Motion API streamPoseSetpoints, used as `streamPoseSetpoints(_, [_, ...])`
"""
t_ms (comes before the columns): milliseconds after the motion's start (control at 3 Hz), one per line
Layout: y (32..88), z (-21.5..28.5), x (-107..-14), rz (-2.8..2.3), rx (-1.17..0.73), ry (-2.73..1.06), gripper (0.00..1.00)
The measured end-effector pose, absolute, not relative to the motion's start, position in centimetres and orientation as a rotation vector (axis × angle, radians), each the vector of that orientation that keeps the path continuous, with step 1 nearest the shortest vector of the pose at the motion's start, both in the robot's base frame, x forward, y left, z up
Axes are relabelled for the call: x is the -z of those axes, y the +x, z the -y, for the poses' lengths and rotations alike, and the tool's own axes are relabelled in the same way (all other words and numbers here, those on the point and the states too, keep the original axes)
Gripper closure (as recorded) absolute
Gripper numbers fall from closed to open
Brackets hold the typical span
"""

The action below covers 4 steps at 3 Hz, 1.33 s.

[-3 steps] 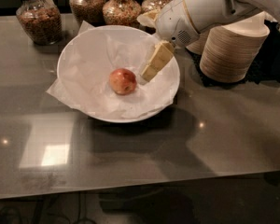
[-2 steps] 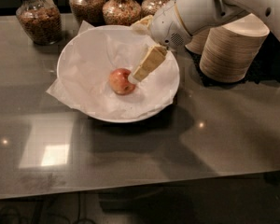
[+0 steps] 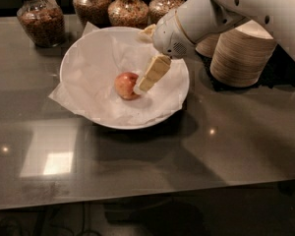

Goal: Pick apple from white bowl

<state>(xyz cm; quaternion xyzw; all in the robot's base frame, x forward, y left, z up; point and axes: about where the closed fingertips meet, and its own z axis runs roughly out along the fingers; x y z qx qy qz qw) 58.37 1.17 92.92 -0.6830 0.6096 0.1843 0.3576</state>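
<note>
Down at the low end of the gripper (image 3: 148, 77), inside the white bowl (image 3: 71, 53), the job is at the closing-in stage: the reach is made, but the apple (image 3: 126, 85) is not yet grasped or lifted. The gripper slants down from the arm's white wrist (image 3: 187, 26), and its tan tip sits right against the near side of the apple, touching it or a hair off; I cannot tell which. How wide the gripper stands also cannot be told from this view, since only one tan pad shows clearly, and it holds nothing. The apple lies on the side of that tip away from the wrist, resting on the crinkled white paper (image 3: 61, 96) near the middle of the bowl. My judgement is that the next move needs the gripper to straddle the fruit so it sits between the jaws, then close and raise it straight up. A push from one side alone would likely roll the round apple across the paper. Further out, behind the wrist, a stack of tan disposable bowls (image 3: 243, 53) stands near the white bowl's rim. Beyond the bowl, on the far side from the camera, is a row of glass jars (image 3: 42, 21). All of it sits on a glossy grey table (image 3: 137, 171).
</note>
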Motion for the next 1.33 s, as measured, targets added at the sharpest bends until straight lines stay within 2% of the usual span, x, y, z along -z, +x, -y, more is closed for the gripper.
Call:
streamPoseSetpoints(333, [59.0,-1.1,-91.3,-1.602,-0.442,-1.779,0.13])
streamPoseSetpoints(667, [59.4,-1.1,-89.3,-1.635,-0.41,-1.795,0.2])
streamPoseSetpoints(1333, [59.5,-1.1,-88.7,-1.644,-0.398,-1.795,0.24])
